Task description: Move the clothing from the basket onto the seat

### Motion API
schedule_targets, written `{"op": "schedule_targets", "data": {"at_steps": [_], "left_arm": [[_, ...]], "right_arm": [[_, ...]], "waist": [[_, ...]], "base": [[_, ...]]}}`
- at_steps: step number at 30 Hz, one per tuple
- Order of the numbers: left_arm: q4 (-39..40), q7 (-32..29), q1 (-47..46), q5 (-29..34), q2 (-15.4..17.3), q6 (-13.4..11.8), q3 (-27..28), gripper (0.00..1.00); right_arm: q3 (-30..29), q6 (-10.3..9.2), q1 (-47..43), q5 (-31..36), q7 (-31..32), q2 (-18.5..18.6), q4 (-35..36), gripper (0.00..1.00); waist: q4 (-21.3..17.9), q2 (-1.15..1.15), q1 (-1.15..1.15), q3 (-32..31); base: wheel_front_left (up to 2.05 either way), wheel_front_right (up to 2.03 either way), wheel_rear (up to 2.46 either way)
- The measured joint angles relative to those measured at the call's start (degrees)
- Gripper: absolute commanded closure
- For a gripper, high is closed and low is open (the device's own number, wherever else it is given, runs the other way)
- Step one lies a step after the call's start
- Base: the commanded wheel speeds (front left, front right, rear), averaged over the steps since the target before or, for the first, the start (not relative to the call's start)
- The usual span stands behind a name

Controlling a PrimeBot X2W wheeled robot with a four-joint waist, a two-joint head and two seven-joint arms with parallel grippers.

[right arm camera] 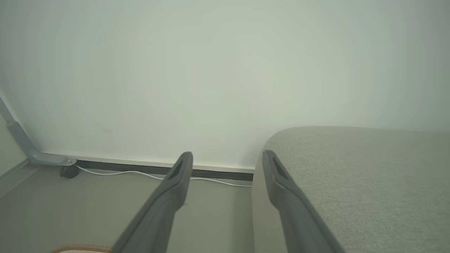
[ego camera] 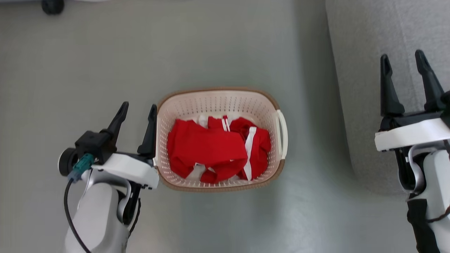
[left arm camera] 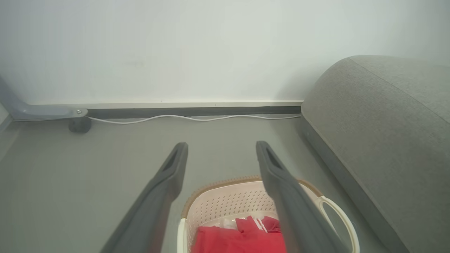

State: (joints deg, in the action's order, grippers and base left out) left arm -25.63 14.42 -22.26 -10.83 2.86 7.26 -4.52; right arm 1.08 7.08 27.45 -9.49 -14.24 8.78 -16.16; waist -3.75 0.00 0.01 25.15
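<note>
The cream basket with its brown rim stands on the floor in the middle of the head view. Inside it lies the crumpled red clothing with white stripes. The left wrist view looks over the basket and the clothing from above. My left gripper hangs open just left of the basket's rim, holding nothing; its fingers spread wide. My right gripper is open and empty over the grey seat. The seat also lies under the right fingers, and it rises beside the basket.
Grey floor surrounds the basket. A white wall with a dark skirting strip and a white cable runs behind. A grey metal leg with a black castor stands at the far left; a black wheel sits at the top left.
</note>
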Motion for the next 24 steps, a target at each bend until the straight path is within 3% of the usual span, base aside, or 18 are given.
{"op": "schedule_targets", "data": {"at_steps": [14, 24], "left_arm": [[-5.52, 0.23, -9.78, -2.42, -0.57, 0.00, -2.61, 0.00], [-17.25, 0.23, -17.31, -10.46, -0.48, 0.00, -12.36, 0.00]], "right_arm": [[3.14, 0.00, 7.89, 0.47, -0.09, -1.37, 4.60, 0.00], [7.14, 0.00, 11.99, 0.41, -0.16, -3.15, 7.09, 0.00]], "waist": [[-2.49, 0.00, 0.00, 14.33], [-6.96, 0.00, 0.00, 20.63]], "base": [[0.00, 0.00, 0.00], [0.00, 0.00, 0.00]]}}
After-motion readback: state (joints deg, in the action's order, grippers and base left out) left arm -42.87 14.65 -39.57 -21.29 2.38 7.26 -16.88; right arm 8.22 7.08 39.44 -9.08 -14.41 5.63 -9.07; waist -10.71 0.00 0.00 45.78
